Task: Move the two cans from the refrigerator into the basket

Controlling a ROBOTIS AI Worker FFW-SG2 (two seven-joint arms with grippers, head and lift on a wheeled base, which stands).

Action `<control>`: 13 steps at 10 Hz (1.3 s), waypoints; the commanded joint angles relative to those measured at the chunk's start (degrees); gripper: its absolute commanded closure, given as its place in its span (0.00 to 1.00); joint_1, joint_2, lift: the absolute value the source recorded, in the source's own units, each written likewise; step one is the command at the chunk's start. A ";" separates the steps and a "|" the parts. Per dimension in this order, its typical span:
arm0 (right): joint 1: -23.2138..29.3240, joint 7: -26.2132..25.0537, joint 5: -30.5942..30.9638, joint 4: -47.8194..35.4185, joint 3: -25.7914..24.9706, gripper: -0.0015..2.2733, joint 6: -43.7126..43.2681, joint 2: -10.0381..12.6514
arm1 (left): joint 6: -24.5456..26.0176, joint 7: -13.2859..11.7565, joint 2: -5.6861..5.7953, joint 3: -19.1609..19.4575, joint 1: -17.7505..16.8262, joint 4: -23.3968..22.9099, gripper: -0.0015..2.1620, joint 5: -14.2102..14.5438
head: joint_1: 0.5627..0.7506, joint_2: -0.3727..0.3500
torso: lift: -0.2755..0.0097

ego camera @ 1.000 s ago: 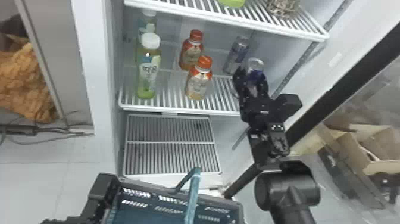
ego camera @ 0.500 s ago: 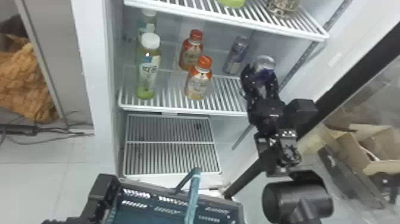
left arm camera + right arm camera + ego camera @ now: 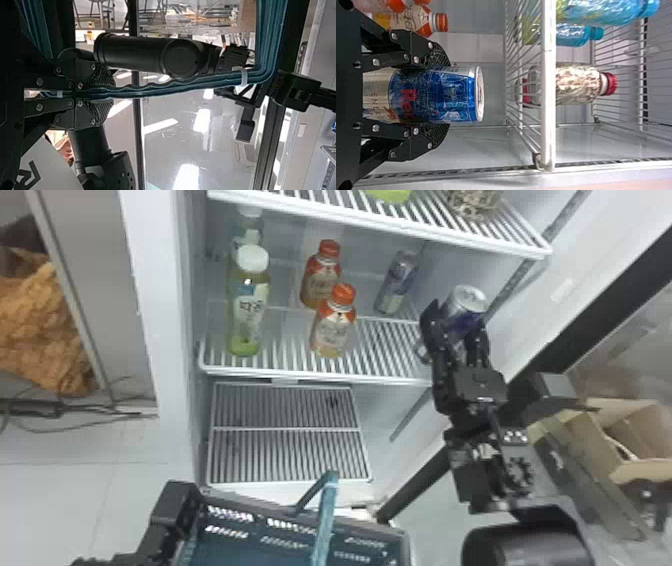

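Blue and silver can [image 3: 465, 307], glossy, pale-rimmed — grasped in the right pincer [image 3: 454, 321], another slim can [image 3: 397, 282] on the shelf [image 3: 310, 376]

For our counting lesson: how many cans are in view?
2: one can between the right fingers, the other can near the shelf's back, right of the orange-capped bottles. More may be hidden.

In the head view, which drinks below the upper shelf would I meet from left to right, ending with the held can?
Front white-capped bottle, front orange-capped bottle, standing can, held can in the right gripper.
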 commanded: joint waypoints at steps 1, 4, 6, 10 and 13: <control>3.40 -0.01 -1.70 -4.51 -0.02 0.35 1.17 0.02 | 0.74 0.00 0.00 0.00 0.00 0.00 0.56 0.00 | 0.70 0.03 | 0.03; 9.59 0.26 -5.70 -11.82 0.09 0.35 4.55 0.19 | 0.74 0.18 0.00 0.00 0.00 0.00 0.56 0.00 | 0.70 0.03 | 0.03; 13.80 0.61 -7.87 -17.02 0.09 0.35 8.35 0.19 | 0.74 0.18 -0.09 0.00 0.00 0.00 0.56 0.00 | 0.70 0.03 | 0.03; 20.27 0.70 -10.50 -26.02 -2.76 0.35 20.30 1.86 | 0.74 0.18 -0.09 0.11 0.14 0.00 0.56 0.00 | 0.70 0.03 | 0.03; 22.24 2.02 -11.64 -32.77 -6.76 0.35 34.08 2.74 | 0.74 0.18 -0.09 0.11 0.28 0.00 0.56 0.00 | 0.70 0.03 | 0.03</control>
